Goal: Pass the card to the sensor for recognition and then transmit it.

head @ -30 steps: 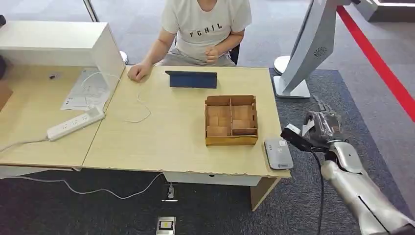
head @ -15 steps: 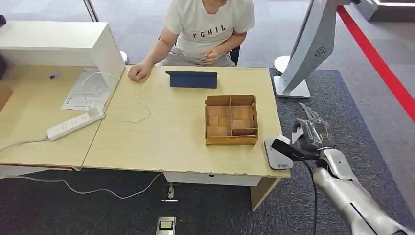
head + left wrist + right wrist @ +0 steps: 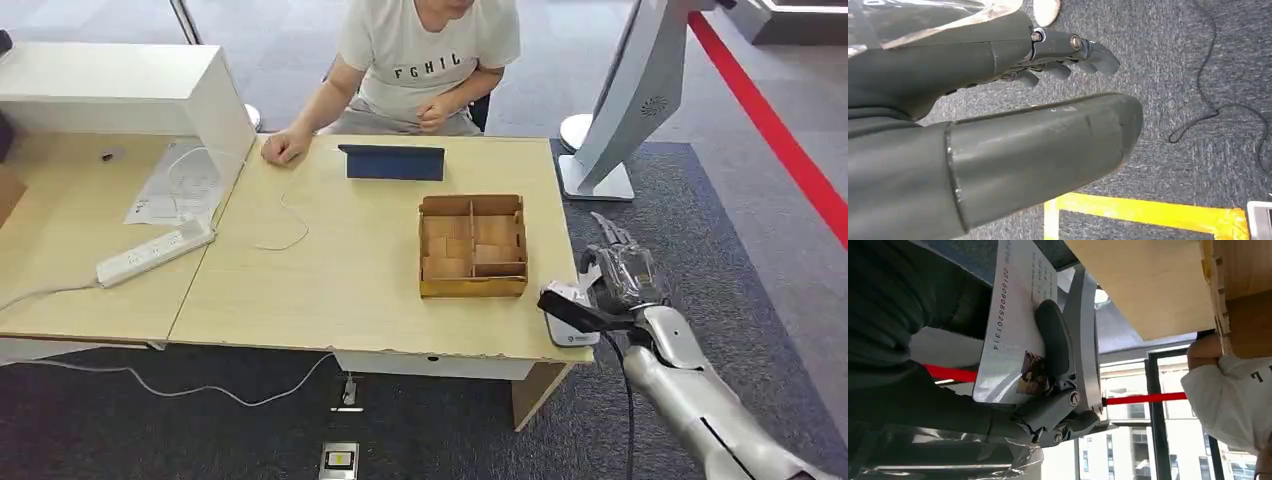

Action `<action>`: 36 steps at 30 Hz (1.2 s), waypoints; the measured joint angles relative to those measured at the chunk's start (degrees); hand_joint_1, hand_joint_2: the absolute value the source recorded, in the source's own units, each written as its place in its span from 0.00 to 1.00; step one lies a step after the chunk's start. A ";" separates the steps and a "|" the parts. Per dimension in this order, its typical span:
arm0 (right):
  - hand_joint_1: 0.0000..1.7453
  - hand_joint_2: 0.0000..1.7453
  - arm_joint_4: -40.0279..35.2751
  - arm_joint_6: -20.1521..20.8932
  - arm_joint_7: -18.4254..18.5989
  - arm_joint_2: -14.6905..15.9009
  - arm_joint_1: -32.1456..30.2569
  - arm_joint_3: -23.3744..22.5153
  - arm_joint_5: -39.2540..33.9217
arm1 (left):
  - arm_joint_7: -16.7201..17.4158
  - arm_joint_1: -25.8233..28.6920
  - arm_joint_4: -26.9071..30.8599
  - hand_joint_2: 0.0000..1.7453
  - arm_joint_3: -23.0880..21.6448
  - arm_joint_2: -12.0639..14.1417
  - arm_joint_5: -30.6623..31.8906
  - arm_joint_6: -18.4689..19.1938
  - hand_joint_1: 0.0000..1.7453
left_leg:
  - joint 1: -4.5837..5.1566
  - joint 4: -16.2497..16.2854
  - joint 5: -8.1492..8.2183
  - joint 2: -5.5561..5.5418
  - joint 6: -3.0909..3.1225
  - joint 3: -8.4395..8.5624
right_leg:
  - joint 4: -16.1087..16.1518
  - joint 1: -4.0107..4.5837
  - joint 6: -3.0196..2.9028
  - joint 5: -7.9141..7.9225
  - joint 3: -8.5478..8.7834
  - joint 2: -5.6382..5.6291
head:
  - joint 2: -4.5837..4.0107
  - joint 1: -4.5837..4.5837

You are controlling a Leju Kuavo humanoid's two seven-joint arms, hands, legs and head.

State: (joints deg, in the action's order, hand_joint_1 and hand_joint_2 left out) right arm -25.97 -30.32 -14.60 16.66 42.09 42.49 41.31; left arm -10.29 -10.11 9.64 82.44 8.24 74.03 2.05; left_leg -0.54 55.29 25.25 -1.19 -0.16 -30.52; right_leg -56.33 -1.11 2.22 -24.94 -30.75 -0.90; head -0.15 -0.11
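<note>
The right hand [image 3: 620, 278] pinches the white card [image 3: 1015, 325] just over the grey card reader [image 3: 570, 318] at the desk's [image 3: 330, 280] near right corner; the left hand [image 3: 998, 100] hangs empty, fingers apart, above carpet; beyond sits the compartmented wooden box [image 3: 472, 246].

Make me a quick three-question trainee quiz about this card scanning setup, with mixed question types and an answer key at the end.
1. True or false: the right robot hand holds the card.
2. Multiple choice: where does the sensor lie? A. inside the wooden box; B. at the table's near right corner, beside the box; C. on the carpet.
3. Fill in: the left robot hand hangs over the ______.

Key
1. True; the right wrist view shows a finger pressing on the card.
2. B.
3. Carpet, near a yellow floor line.
</note>
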 joint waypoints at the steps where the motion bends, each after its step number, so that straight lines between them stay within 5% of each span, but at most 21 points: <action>1: 1.00 1.00 0.20 0.02 0.00 0.09 -0.04 0.00 0.00 | 0.06 0.00 -0.02 0.00 0.02 0.00 0.00 -0.02 0.00 | 0.00 0.00 0.00 0.00 0.00 0.00 | 0.00 0.00 0.00 0.00 0.00 0.00 | 0.00 0.00; 36: 1.00 1.00 -0.33 2.03 -0.87 0.39 -4.28 1.51 -1.66 | 1.18 -0.04 -0.02 0.00 0.44 0.20 0.09 -1.11 0.00 | 0.00 0.00 0.00 0.00 0.00 -0.01 | 0.02 0.01 -0.01 0.01 -0.01 0.00 | 0.00 0.00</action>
State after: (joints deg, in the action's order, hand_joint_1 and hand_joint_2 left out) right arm -26.29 -28.28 -15.47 17.05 37.81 44.00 39.65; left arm -9.12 -10.15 9.62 82.88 8.44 74.12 0.94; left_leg -0.55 55.29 25.25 -1.19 -0.16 -30.53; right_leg -56.31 -1.10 2.22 -24.93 -30.76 -0.90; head -0.15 -0.11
